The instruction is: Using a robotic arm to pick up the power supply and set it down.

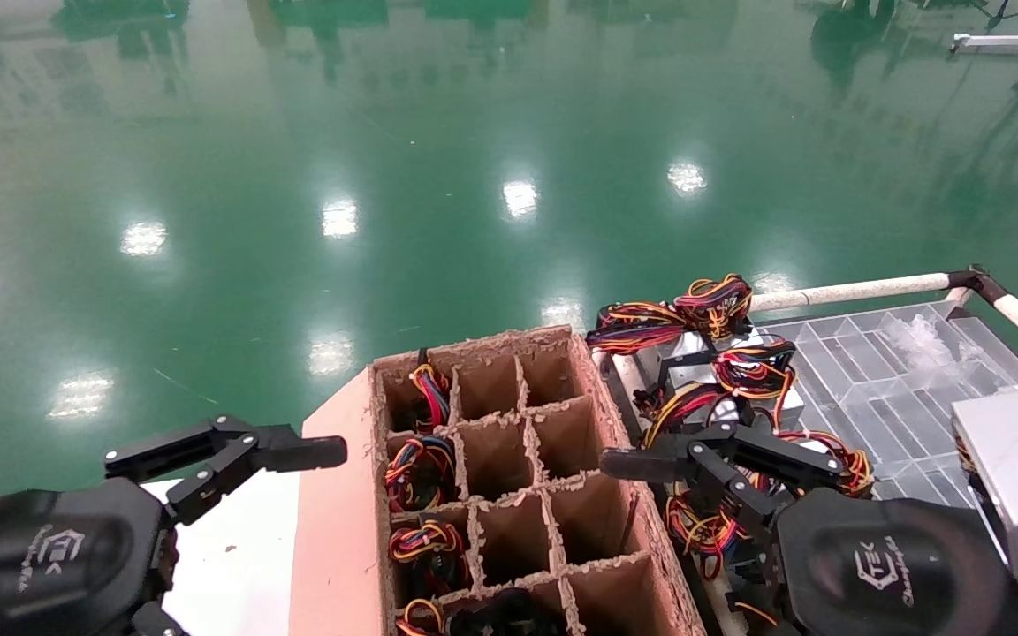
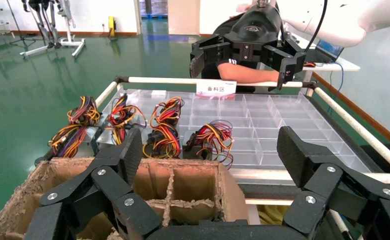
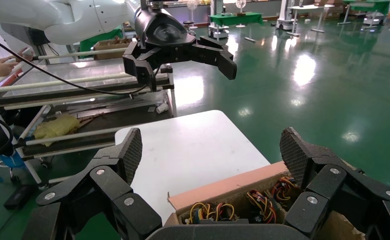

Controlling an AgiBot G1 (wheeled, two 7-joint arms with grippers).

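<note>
The power supply with black cables is out of view or hidden. Several grey boxes with red-yellow-orange wire bundles (image 1: pixel 721 371) lie piled at the clear tray's left end, and more fill the left cells of the cardboard divider box (image 1: pixel 474 346). My right gripper (image 1: pixel 721 464) hangs open just above that pile, beside the box's right wall, nothing between its fingers. My left gripper (image 1: pixel 235 455) is open and empty, left of the box over the white table (image 1: pixel 235 565). In the left wrist view the wire bundles (image 2: pixel 165 125) lie beyond the box (image 2: pixel 183 185).
A clear compartment tray (image 1: pixel 898 380) framed by white pipe rails (image 1: pixel 854 289) stands right of the box. The box's middle and right cells look hollow, except the nearest visible middle one, which holds something black. Green floor lies beyond. A person's arm (image 2: pixel 242 75) rests behind the tray's far rail.
</note>
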